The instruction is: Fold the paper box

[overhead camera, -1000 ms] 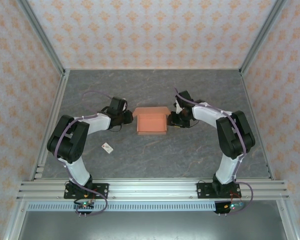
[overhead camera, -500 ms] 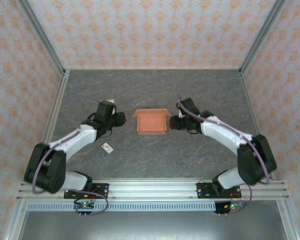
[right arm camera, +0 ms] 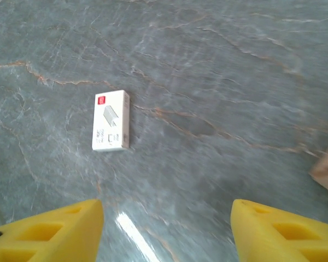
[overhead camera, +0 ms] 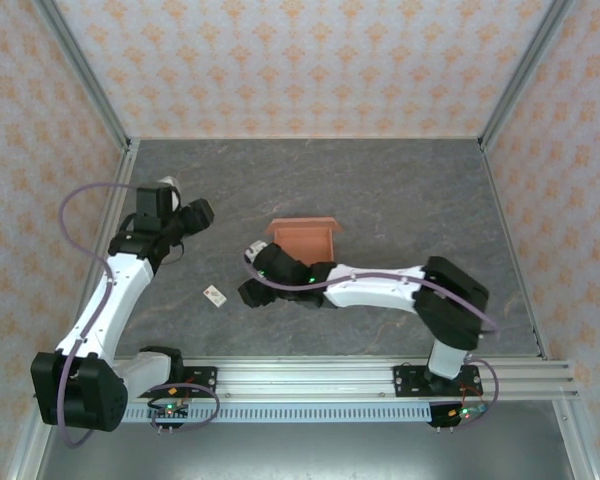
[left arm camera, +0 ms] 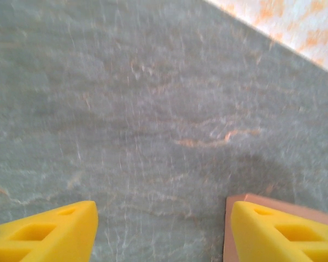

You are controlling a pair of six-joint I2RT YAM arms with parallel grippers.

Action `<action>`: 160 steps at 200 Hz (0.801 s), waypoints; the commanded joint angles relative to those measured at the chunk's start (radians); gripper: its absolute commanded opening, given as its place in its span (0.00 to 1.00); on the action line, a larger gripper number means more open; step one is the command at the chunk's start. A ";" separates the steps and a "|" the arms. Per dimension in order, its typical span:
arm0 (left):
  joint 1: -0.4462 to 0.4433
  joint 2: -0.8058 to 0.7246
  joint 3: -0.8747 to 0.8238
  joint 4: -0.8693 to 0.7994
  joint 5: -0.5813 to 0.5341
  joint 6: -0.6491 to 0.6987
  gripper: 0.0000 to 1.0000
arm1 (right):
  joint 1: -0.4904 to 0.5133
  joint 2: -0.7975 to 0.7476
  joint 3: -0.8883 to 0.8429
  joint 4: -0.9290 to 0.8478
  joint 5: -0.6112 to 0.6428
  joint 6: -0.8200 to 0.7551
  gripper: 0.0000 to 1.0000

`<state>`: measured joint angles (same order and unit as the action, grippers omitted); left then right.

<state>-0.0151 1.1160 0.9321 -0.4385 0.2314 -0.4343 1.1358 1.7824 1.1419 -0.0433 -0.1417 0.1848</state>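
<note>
Paper box [overhead camera: 302, 240] nearly done, top left to shut

Nearest, the right end effector [right arm camera: 165, 215] hangs wide open and empty by a white tag [right arm camera: 111, 120]. Past it, the paper box stands on the desk [overhead camera: 400, 180], walls up; its top flaps look open, I think. Farthest, the left end effector [left arm camera: 161, 213] gapes empty too.

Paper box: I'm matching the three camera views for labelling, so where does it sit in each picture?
Top external: the paper box sits at the centre of the grey veined table.
Left wrist: its salmon corner shows at the bottom right.
Right wrist: a salmon sliver at the right edge, likely its corner.
Shared landmark: the grey veined table.
</note>
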 commanded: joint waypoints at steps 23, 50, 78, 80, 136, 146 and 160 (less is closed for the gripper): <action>0.041 0.041 0.053 0.000 -0.047 0.016 0.68 | 0.075 0.198 0.174 0.031 0.125 0.034 0.68; 0.044 0.069 0.080 0.015 -0.057 0.028 0.68 | 0.100 0.301 0.277 -0.037 0.157 0.035 0.69; 0.045 0.080 0.078 0.033 -0.061 0.034 0.69 | 0.108 0.383 0.365 -0.098 0.170 0.026 0.68; 0.046 0.081 0.078 0.035 -0.061 0.034 0.69 | 0.109 0.389 0.373 -0.106 0.175 0.026 0.68; 0.047 0.092 0.074 0.041 -0.054 0.052 0.69 | 0.114 0.490 0.496 -0.212 0.171 0.008 0.54; 0.047 0.090 0.076 0.040 -0.055 0.055 0.69 | 0.115 0.500 0.510 -0.225 0.172 0.007 0.52; 0.048 0.090 0.079 0.037 -0.055 0.059 0.69 | 0.117 0.519 0.533 -0.246 0.175 0.003 0.48</action>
<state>0.0223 1.2072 0.9810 -0.4297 0.2005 -0.4080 1.2438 2.2566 1.6279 -0.2104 0.0120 0.1978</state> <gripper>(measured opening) 0.688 0.502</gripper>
